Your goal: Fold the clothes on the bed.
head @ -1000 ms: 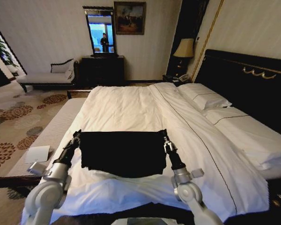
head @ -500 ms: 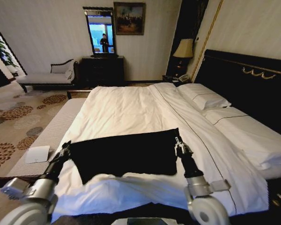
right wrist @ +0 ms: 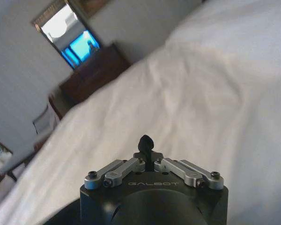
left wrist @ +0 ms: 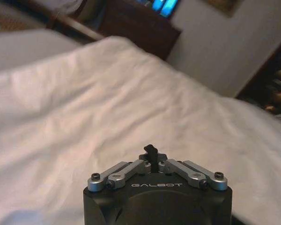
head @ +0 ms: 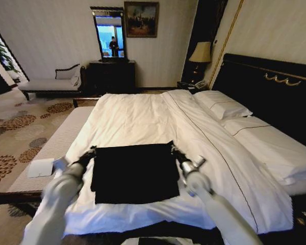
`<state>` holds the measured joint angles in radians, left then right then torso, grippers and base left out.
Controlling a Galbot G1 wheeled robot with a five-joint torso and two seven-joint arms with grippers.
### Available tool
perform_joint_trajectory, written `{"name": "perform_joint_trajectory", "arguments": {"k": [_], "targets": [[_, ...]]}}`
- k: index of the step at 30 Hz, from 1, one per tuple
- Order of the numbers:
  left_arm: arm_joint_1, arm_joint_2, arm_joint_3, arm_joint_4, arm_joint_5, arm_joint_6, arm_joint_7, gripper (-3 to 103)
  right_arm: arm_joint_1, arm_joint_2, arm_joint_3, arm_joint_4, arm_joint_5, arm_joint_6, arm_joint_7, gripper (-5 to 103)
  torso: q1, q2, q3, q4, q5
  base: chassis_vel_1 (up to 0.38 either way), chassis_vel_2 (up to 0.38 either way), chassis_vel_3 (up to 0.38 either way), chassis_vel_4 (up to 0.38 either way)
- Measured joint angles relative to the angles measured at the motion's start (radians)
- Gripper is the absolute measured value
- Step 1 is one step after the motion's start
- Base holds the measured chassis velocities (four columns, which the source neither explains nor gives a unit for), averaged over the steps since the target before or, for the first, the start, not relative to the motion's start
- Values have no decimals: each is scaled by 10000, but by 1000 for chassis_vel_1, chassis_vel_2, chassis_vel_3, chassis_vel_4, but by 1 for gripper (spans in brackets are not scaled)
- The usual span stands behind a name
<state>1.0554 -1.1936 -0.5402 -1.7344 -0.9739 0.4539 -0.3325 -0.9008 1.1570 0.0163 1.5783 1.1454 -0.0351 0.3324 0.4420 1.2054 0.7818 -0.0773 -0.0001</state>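
The clothes (head: 135, 172), a black T-shirt, hang from both grippers as a dark rectangle above the white duvet of the bed (head: 143, 115), near its foot. My left gripper (head: 91, 151) is at the shirt's far left corner and my right gripper (head: 173, 149) at its far right corner. In the left wrist view the left gripper (left wrist: 150, 152) is shut, with a small dark tuft pinched at its tips above the duvet (left wrist: 84, 103). The right gripper (right wrist: 145, 142) is shut the same way over the duvet (right wrist: 215, 93). No lettering shows on the shirt.
White pillows (head: 222, 107) lie against the dark headboard (head: 275, 97) on the right. A padded bench (head: 56, 145) runs along the bed's left side with a white sheet of paper (head: 40, 167) on it. A dresser (head: 111, 76), a chaise (head: 51, 84) and a lamp (head: 201, 53) stand at the far wall.
Both arms pulled the shirt wide and taut, then reached forward and came closer together. The shirt now hangs in mid-swing over the duvet, narrower and squarer than before.
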Motion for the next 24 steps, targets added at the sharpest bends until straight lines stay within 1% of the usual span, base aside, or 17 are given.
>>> {"name": "perform_joint_trajectory", "arguments": {"k": [1, 3, 4, 6, 7, 8, 11, 12, 13, 14, 16, 17, 18, 20, 23, 24], "targets": [[-308, -85, 157, 625, 128, -196, 194, 2, 297, 280, -131, -689, -128, 96, -281, 3, 0, -1, 2, 0, 0, 0, 0, 0, 0], [-1474, -442, 580, 2877, 524, -961, 1111, 2, 1200, 1119, -326, -2717, -688, 580, -1275, 3, 2, -2, 1, 5, 0, 0, 0, 0, 0], [-1793, -539, 657, 3524, 584, -1209, 1380, 2, 1412, 1307, -320, -3272, -838, 715, -1573, 3, 1, -1, -1, 2, 2, 0, 0, 0, 0], [-2061, -651, 701, 4224, 539, -1459, 1715, 2, 1646, 1521, -243, -4002, -1034, 980, -1933, 3, -1, -1, -1, 3, 0, 0, 0, 0, 0], [-2061, -651, 701, 4224, 539, -1459, 1715, 2, 1646, 1521, -243, -4002, -1034, 980, -1933, 3, -1, -1, -1, 3, 0, 0, 0, 0, 0], [-2101, -692, 698, 4491, 359, -1576, 1976, 2, 1722, 1593, -138, -4353, -1095, 1151, -2192, 3, -2, 0, -2, 3, -1, 0, 0, 0, 0], [-1847, -696, 582, 4548, 71, -1787, 2523, 2, 1664, 1579, 17, -4509, -1068, 1426, -2653, 3, -7, 1, -6, 2, 2, 0, 0, 0, 0], [-1847, -696, 582, 4548, 71, -1787, 2523, 2, 1664, 1579, 17, -4509, -1068, 1426, -2653, 3, -7, 1, -6, 2, 2, 0, 0, 0, 0], [-1724, -683, 543, 4506, 0, -1844, 2666, 2, 1621, 1566, 55, -4509, -1040, 1516, -2772, 3, -8, 2, -6, 3, 0, 0, 0, 0, 0], [-1442, -641, 422, 4342, -164, -2011, 2963, 2, 1497, 1537, 123, -4431, -888, 1704, -2971, 3, -10, 3, -7, 2, 2, 0, 0, 0, 0], [-1162, -626, 264, 4128, -373, -2179, 3223, 2, 1373, 1500, 195, -4184, -446, 1839, -3132, 3, -10, 3, -7, 3, 2, 0, 0, 0, 0], [-1162, -626, 264, 4128, -373, -2179, 3223, 2, 1373, 1500, 195, -4184, -446, 1839, -3132, 3, -10, 3, -7, 3, 2, 0, 0, 0, 0], [-1042, -626, 180, 4016, -494, -2254, 3315, 2, 1317, 1472, 228, -4059, -229, 1888, -3204, 3, -10, 3, -7, 4, 0, 0, 0, 0, 0], [-719, -622, -25, 3626, -848, -2422, 3505, 2, 1104, 1324, 285, -3679, 332, 2043, -3511, 3, -10, 4, -7, 4, 2, 0, 0, 0, 0], [-221, -521, -222, 2996, -1268, -2566, 3767, 2, 737, 976, 302, -3119, 1045, 2370, -4298, 3, -10, 5, -8, 2, 2, 0, 0, 0, 0], [-221, -521, -222, 2996, -1268, -2566, 3767, 2, 737, 976, 302, -3119, 1045, 2370, -4298, 3, -10, 5, -8, 2, 2, 0, 0, 0, 0]]}}
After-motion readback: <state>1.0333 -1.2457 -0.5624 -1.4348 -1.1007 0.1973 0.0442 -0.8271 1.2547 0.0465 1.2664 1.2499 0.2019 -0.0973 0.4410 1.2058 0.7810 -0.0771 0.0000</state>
